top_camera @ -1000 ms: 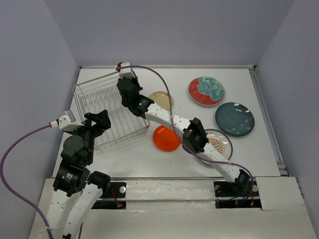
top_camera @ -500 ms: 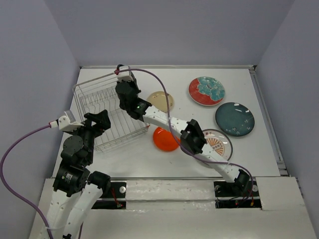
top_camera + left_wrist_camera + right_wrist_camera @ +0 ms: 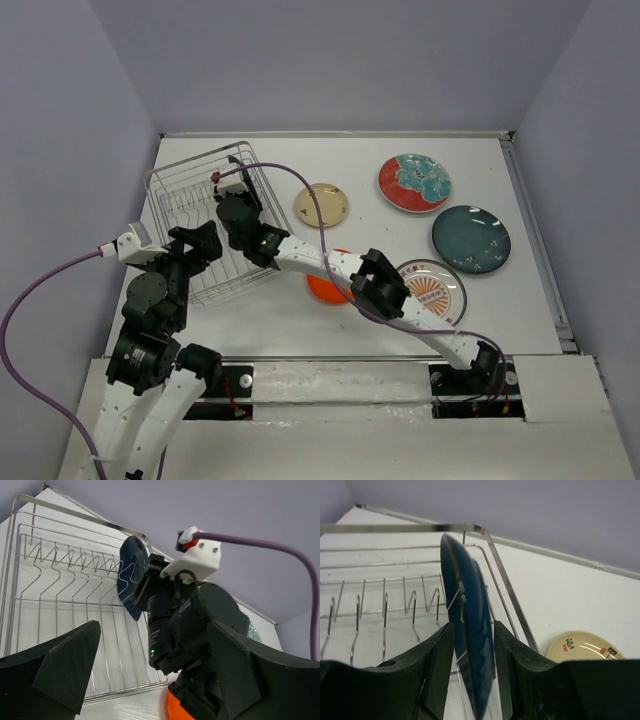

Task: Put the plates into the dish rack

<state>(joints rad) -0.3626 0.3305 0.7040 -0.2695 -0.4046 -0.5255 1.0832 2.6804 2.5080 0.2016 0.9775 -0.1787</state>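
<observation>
The dark blue leaf-shaped plate (image 3: 470, 630) stands on edge among the tines of the silver wire dish rack (image 3: 160, 200), near its right wall. My right gripper (image 3: 472, 627) straddles this plate, open, with a sliver of gap beside its fingers. In the top view the right gripper (image 3: 232, 203) hangs over the rack and hides the plate. My left gripper (image 3: 200, 240) is open and holds nothing, at the rack's near edge. On the table lie the cream plate (image 3: 321, 204), the floral plate (image 3: 414, 182), the dark teal plate (image 3: 471, 239), the emblem plate (image 3: 435, 285) and the orange plate (image 3: 325, 288), half under the right arm.
The right arm stretches diagonally across the table from its base (image 3: 480, 365) to the rack, with a purple cable looping above it. Grey walls close in on the left, the back and the right. The rack's other tine rows (image 3: 65, 565) hold nothing.
The right arm has swung left and down over the rack with the blue plate, uncovering the cream plate. Its jaws have parted from the plate. The left arm has stayed still.
</observation>
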